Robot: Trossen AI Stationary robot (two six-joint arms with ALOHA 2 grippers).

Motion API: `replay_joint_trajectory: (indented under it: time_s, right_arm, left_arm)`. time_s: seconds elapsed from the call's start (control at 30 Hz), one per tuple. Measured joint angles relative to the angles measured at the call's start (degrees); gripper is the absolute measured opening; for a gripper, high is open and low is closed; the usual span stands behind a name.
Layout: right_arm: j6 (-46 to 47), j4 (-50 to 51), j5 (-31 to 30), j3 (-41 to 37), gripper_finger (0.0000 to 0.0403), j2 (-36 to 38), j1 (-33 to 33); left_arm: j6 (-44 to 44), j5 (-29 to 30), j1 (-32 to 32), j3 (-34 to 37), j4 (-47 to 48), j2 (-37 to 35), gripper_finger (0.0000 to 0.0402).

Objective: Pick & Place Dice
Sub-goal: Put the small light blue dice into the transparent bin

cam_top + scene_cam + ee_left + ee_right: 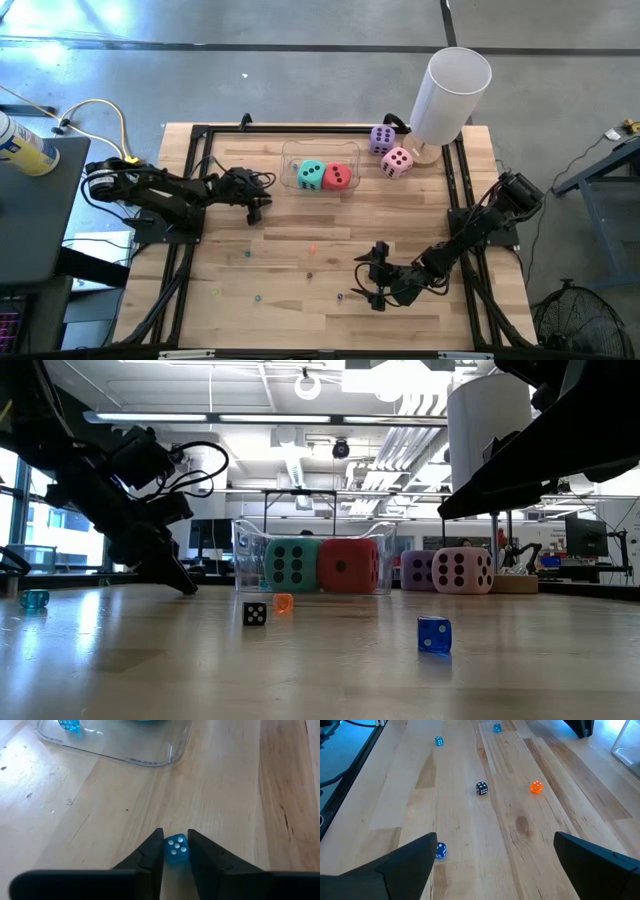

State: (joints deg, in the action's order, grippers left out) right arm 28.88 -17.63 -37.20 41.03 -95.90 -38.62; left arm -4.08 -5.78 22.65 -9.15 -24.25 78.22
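The left gripper (176,851) pinched a small translucent blue die (176,848), five white pips up, near the clear tray (292,152) at upper centre of the high view. In that tray sat a teal die (311,175) and a red die (338,177), soft cubes with dark pips, touching side by side. A purple die (382,139) and a pink die (398,162) stood right of the tray, beside the white cylinder (450,93). The right gripper (495,865), at lower centre, was spread wide above the wood, with small black (481,788) and orange (536,786) dice ahead.
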Motion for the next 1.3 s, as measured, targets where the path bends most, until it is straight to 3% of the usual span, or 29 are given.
replay_joint_trajectory:
  time_s: [0.47, 0.73, 0.87, 1.0, 1.3]
  right_arm:
    - [0.0, -0.04, -0.16, -0.01, 0.0392, 0.0, 0.01]
    - [-0.2, 0.31, -0.8, -0.01, 0.0392, 0.0, 0.12]
    - [0.04, 0.32, -0.7, -0.01, 0.0392, 0.0, 0.11]
    - [0.74, 0.44, -0.24, -0.01, 0.0392, -0.01, 0.11]
    - [0.87, 0.29, -0.12, -0.01, 0.0392, 0.0, 0.1]
  left_arm:
    - [3.83, 1.56, -1.04, 0.0, -0.27, -0.6, 0.0057]
    - [2.69, 9.7, -10.41, -1.85, 3.78, -9.48, 0.0056]
    - [3.6, 15.04, -15.52, -5.92, 11.95, -15.05, 0.0056]
    - [5.46, 15.8, -18.63, -12.54, 18.68, -19.29, 0.0056]
    - [-2.15, 16.15, -16.24, -25.98, 23.45, -17.99, 0.0055]
